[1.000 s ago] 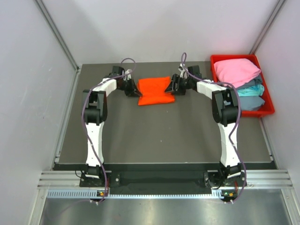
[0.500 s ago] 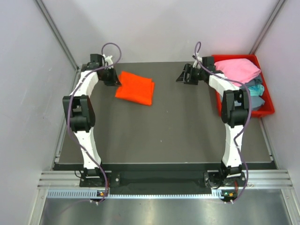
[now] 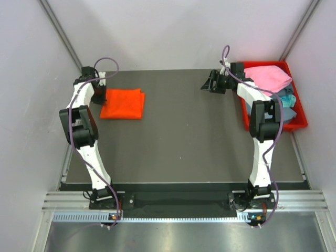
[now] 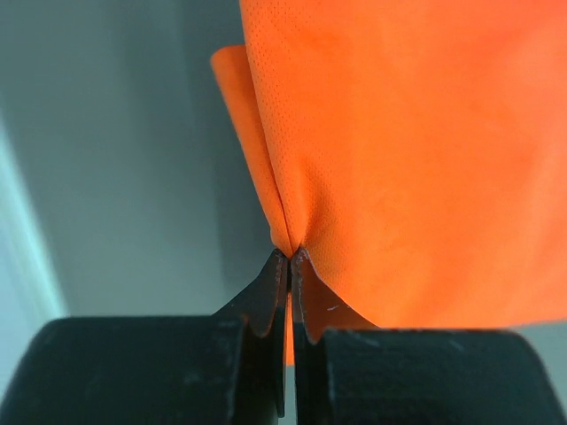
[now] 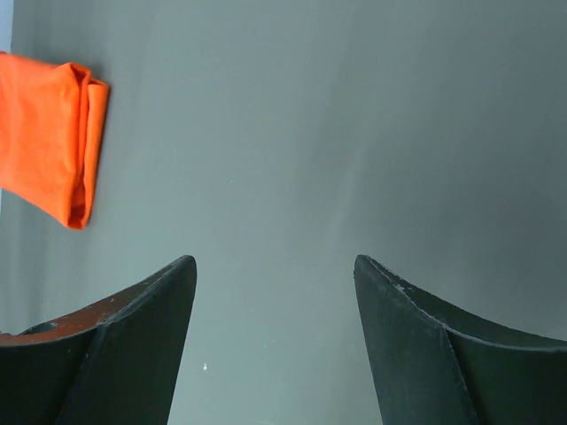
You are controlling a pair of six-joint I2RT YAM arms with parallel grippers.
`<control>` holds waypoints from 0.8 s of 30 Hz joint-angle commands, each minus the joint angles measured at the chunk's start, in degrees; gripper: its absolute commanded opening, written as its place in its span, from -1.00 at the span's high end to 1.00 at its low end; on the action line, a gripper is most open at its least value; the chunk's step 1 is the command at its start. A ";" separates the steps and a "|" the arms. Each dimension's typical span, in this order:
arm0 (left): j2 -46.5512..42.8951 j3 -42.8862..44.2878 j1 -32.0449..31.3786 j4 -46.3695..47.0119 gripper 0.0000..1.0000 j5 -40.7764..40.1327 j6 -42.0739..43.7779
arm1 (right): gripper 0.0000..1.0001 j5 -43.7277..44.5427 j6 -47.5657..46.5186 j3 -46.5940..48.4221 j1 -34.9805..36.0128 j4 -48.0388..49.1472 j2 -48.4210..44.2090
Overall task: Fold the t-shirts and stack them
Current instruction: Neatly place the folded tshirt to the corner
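Soft, even light cast faint shadows; the left gripper loomed blurred up close, perhaps out of focus.

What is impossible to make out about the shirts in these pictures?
1. Left wrist view: the folded bright orange cloth shirt is cut off by the top and right edges.
2. Top view: the pink cloth shirt covers the other shirts in the red rectangular plastic bin; their number is unclear.
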 commanded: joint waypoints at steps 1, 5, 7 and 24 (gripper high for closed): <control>1.25 1.58 0.51 3.53 1.00 -11.07 4.12 | -0.45 -1.01 0.06 2.37 -0.11 2.06 -2.07; 3.53 3.33 1.65 5.90 1.00 -17.13 5.62 | -0.45 -0.92 -0.03 2.20 -0.29 2.07 -2.15; 5.11 4.21 2.26 6.35 1.00 -18.20 6.85 | -0.45 -0.92 -0.11 2.02 -0.37 1.98 -2.42; 7.93 5.62 5.78 9.87 1.00 -26.99 9.31 | -0.45 -0.39 -0.73 0.09 -0.55 2.15 -4.09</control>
